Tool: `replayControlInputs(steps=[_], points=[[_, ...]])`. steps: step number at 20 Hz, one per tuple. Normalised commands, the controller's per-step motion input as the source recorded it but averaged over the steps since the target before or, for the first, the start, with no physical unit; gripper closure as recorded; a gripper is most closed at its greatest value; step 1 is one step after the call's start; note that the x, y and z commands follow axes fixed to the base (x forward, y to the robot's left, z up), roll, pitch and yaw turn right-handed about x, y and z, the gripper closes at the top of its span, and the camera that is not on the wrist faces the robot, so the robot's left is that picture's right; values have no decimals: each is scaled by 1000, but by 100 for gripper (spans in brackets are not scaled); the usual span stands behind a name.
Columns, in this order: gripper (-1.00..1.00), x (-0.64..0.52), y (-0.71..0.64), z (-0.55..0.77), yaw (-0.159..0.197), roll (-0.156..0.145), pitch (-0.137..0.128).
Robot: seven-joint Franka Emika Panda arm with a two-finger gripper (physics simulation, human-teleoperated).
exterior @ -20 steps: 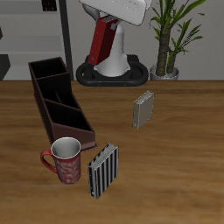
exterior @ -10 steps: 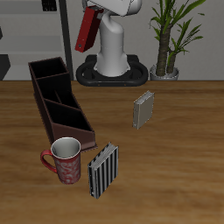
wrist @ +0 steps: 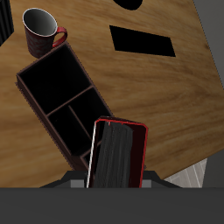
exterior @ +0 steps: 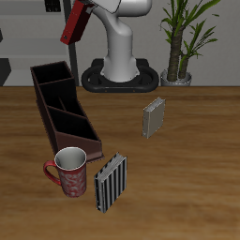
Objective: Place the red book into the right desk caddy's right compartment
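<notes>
We have the red book (exterior: pixel 75 25) in our gripper (wrist: pixel 114 179), carried high above the table's back edge, well clear of everything on the wood. In the exterior view the book hangs tilted, its long axis slanting down and away from the arm. In the wrist view it fills the space straight ahead of the fingers, red cover rim around a dark ribbed face, so we judge the fingers closed on it, though the pads themselves are hidden behind the book.

The desk caddy (exterior: pixel 58 103) lies below and toward the table's front from where we hold the book. Its long axis runs from the table's back toward the mug (exterior: pixel 68 172), which stands just beside its near end. From the wrist camera the caddy (wrist: pixel 39 105) sits directly beyond the book, with the big square end section (wrist: pixel 54 81) open and dark, and the smaller divided sections closer to the book's edge. Which end counts as the target compartment we cannot settle from these views alone.

The coming move calls for descending and turning the book so its thin edge drops between the walls. The grey book (exterior: pixel 153 117) and the striped book (exterior: pixel 110 183) stand well apart from the caddy, so the path down is open; only the mug crowds the near end.
</notes>
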Motion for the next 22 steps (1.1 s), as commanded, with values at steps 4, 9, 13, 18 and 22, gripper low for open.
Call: replayControlInputs(steps=[4,9,13,18,22], points=[[100,-402,-103,-78,13,-37,-10],[100,-417,-18,32,71,52,-20],[100,-313,-207,-43,57,20,10],[100,-125,-479,-75,139,-28,24],[100,-122,-344,-88,49,-40,13]])
